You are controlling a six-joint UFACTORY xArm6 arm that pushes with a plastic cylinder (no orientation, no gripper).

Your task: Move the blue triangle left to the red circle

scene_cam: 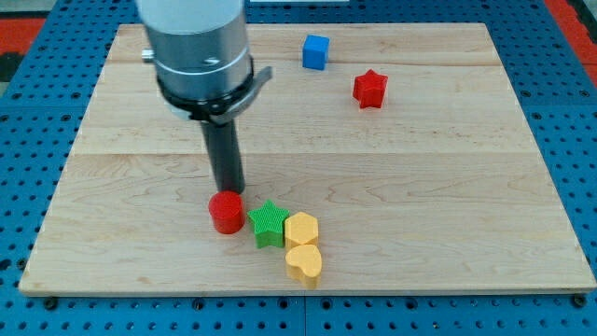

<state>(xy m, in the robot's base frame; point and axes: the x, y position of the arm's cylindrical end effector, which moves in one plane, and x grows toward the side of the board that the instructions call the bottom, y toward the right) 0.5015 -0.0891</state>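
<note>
Blue triangle: none visible; only a blue cube (316, 51) sits at 1 o'clock, well apart from the red circle (226, 212). The bare rod's tip (229, 192), holding nothing, touches the circle's top edge. Best approach: circle behind the blue block, push steadily.

Wooden board (448, 187) on blue pegboard, six small blocks scattered over it.

Toward the view's top, right of centre: a blue cube (315, 51), and well apart from it, lower and to the right, a red star (369, 89). Near the view's bottom edge, a tight cluster: red circle (226, 212) at its left, green star (269, 223) just beside it, then a yellow hexagon (301, 229) touching the star (or very nearly), and a yellow heart (303, 263) directly beneath the hexagon. Pale planks, grain running left to right.
</note>
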